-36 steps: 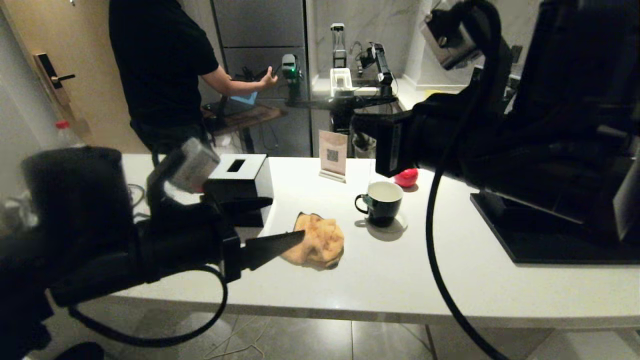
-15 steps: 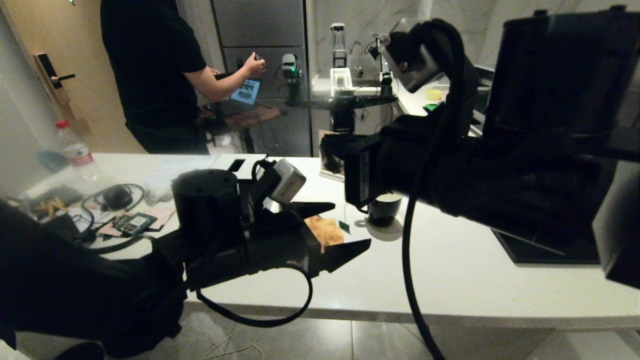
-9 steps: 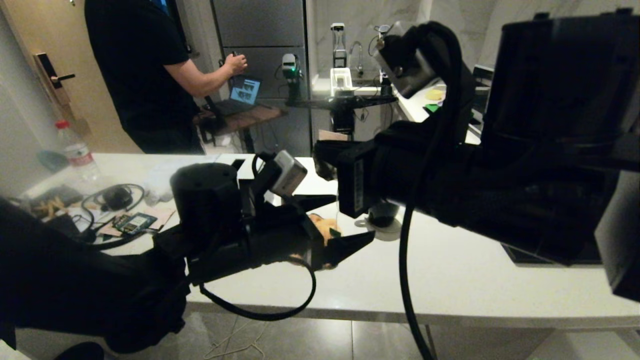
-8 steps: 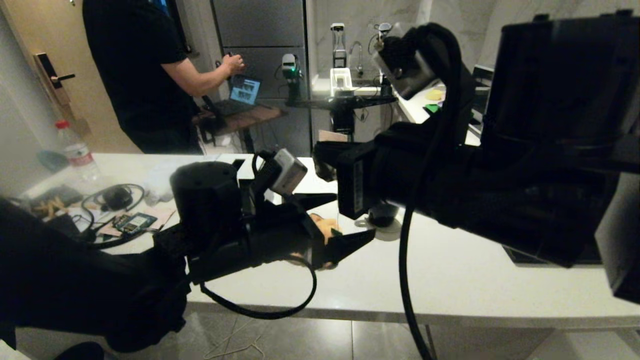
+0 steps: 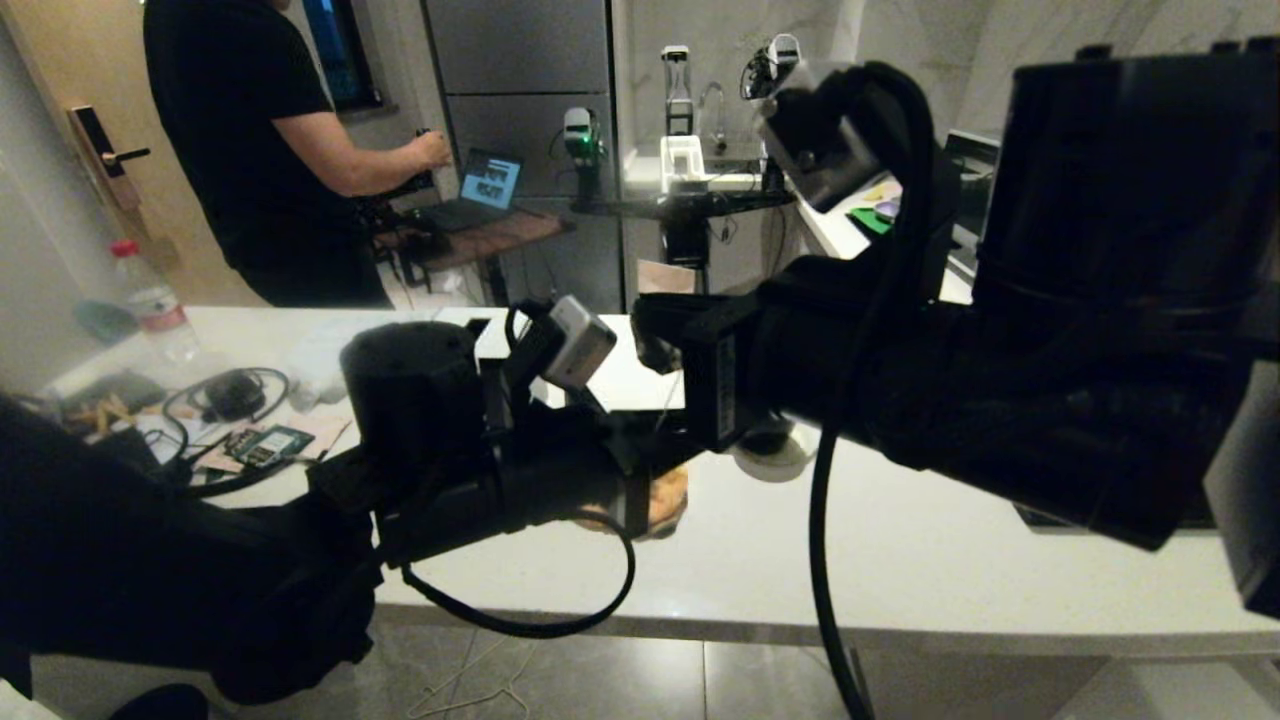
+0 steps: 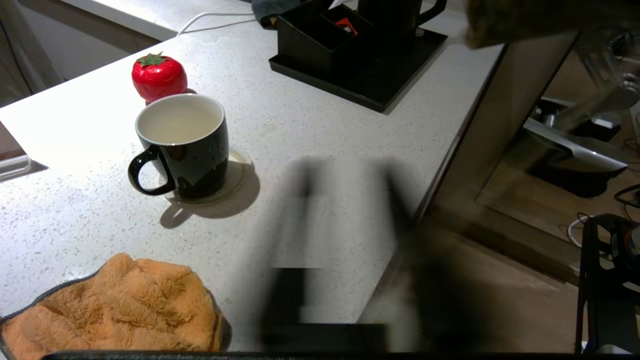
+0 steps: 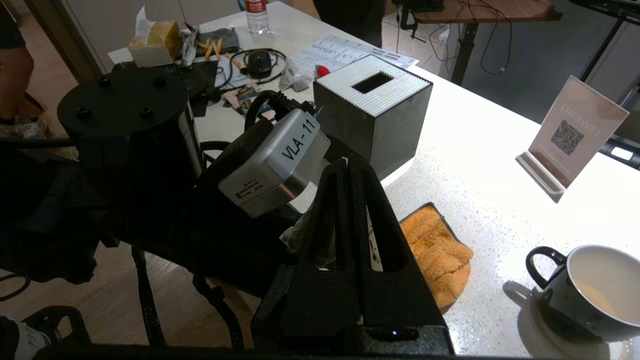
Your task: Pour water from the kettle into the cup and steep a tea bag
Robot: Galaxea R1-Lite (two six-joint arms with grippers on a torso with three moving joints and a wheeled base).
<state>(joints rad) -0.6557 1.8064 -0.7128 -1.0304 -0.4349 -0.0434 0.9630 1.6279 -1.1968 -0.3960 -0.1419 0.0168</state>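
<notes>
The cup (image 6: 182,145), a black mug with a white inside, stands on a round coaster (image 6: 235,172); it also shows as cup (image 7: 590,295). The kettle (image 6: 395,20) is on a black tray to the right of it. My right gripper (image 7: 348,162) hovers shut above the table's front part, and the tea bag (image 7: 302,235) hangs under its fingers. A thin string (image 5: 662,410) runs down from it. My left gripper (image 5: 665,450) is just below, fingers drawn together near that string. Its tips are hidden behind the right gripper, so I cannot tell whether it pinches anything.
An orange cloth (image 6: 115,310) lies under both grippers. A red tomato-shaped object (image 6: 159,77) sits behind the cup. A grey tissue box (image 7: 372,112) and a QR sign (image 7: 575,132) stand further back. Cables and a bottle (image 5: 150,300) clutter the far left; a person (image 5: 250,150) stands beyond.
The left gripper's fingers, spread wide half a second ago, have closed together beneath the right gripper. The right arm has hardly moved. The person in the background has shifted left.
</notes>
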